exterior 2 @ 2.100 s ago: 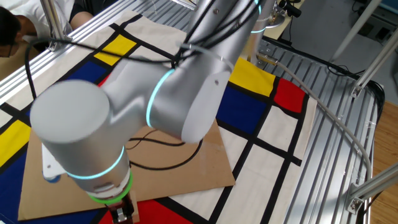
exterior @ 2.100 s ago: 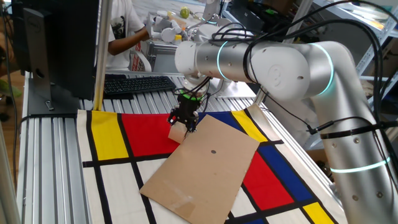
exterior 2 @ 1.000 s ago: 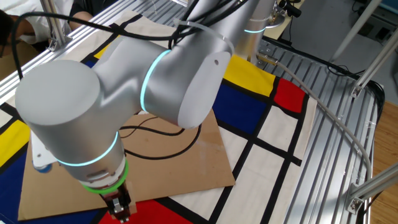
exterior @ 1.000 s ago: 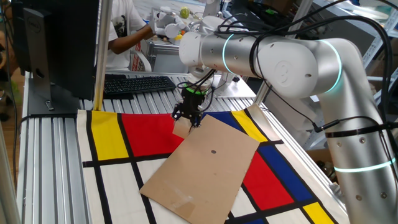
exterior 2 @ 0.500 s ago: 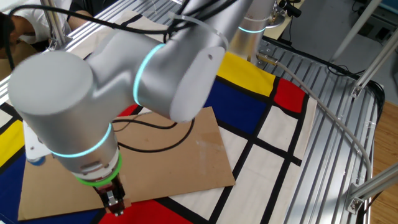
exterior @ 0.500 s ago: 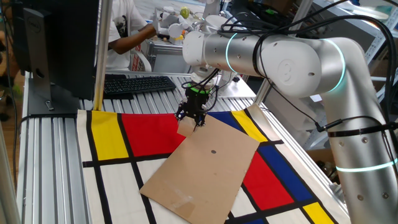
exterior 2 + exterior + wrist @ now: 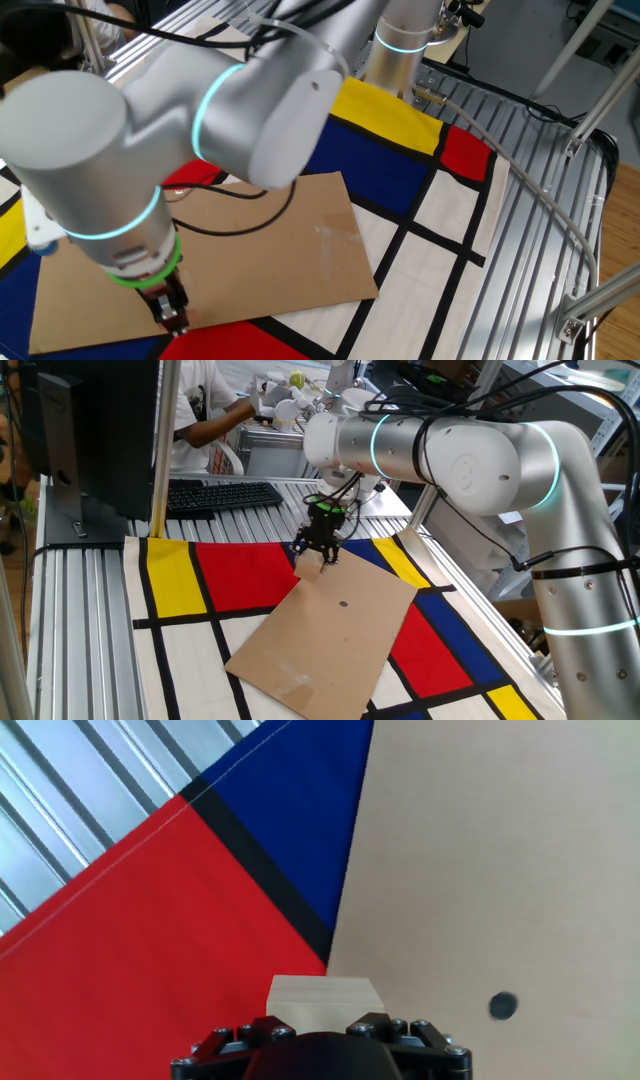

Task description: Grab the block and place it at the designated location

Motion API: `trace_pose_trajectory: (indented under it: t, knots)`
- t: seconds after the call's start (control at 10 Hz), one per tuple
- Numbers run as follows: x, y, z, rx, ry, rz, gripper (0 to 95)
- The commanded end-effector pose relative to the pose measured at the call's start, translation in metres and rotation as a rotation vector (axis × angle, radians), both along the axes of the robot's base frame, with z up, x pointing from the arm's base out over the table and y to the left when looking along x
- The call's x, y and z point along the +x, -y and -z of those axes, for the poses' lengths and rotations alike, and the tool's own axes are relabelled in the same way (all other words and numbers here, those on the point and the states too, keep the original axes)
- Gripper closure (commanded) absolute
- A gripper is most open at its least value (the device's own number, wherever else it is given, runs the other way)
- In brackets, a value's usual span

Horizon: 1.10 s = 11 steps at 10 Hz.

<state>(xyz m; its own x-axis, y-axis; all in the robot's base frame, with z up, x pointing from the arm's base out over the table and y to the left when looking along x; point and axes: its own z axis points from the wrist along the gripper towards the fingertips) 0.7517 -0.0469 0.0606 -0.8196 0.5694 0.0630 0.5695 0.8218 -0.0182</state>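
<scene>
One block (image 7: pixel 322 999), a pale wooden cube, sits in the jaws of the gripper (image 7: pixel 316 556), which are closed on it and carry it clear of the tabletop; in the hand view the cube fills the space directly ahead of the gripper body. Directly below the cube lies the boundary between the red field of the mat (image 7: pixel 150 930) and the edge of the card (image 7: pixel 500 850), so the load hangs at the card's border, not over its middle. Next outward, to the right of the jaws in the hand view, is the dot (image 7: pixel 502 1006) on the card; it stands near the cube but apart from it, with bare cardboard between. In the one fixed view the same relation reads as the dot (image 7: pixel 343 602) lying nearer the camera and slightly right of the gripper. The coming move therefore appears to call for a short sideways shift toward the dot, then a descent. Farthest off, the blue field and ribbed metal frame play no part.
</scene>
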Motion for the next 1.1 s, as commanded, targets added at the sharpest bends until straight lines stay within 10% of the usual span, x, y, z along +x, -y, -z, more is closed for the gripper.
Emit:
trace_pose_trajectory:
  t: [0.1, 0.6, 1.1]
  knots:
    - [-0.009, 0.007, -0.001, -0.006, 0.002, 0.002, 95.0]
    - [-0.040, 0.019, 0.003, -0.022, 0.001, 0.007, 95.0]
    - [-0.046, 0.031, 0.007, -0.032, 0.000, -0.012, 95.0]
